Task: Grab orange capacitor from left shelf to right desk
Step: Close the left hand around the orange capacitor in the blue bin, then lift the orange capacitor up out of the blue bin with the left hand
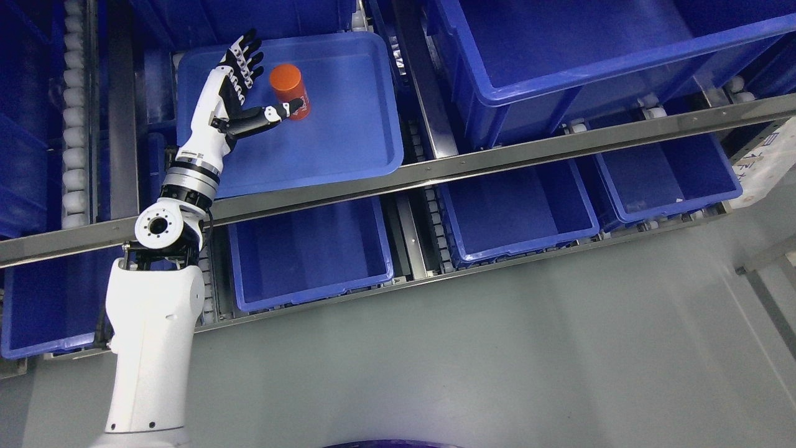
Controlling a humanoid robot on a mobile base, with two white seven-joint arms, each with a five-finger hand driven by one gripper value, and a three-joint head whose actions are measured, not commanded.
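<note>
White arm: the left arm (152, 336) rises from the bottom-left corner, over the steel rail (398, 180), into the upper shelf level.
Left hand: left hand (239, 93) is spread wide over the tray's left side, fingers (245, 53) fanned up toward the far rim, gripping nothing.
Thumb: thumb (273, 115) reaches right, its tip right against the capacitor's near side.
Orange capacitor: orange capacitor (289, 90) stands in the shallow blue tray (360, 124), left of centre, toward the far rim, just beside the palm.
Around it: bare tray floor to its right and front.
Below the rail: open blue bins (311, 255) in a row.
Upper right: big blue crate (591, 56), well apart from the tray.
Far right edge: white carton (768, 168), partly cut off.
</note>
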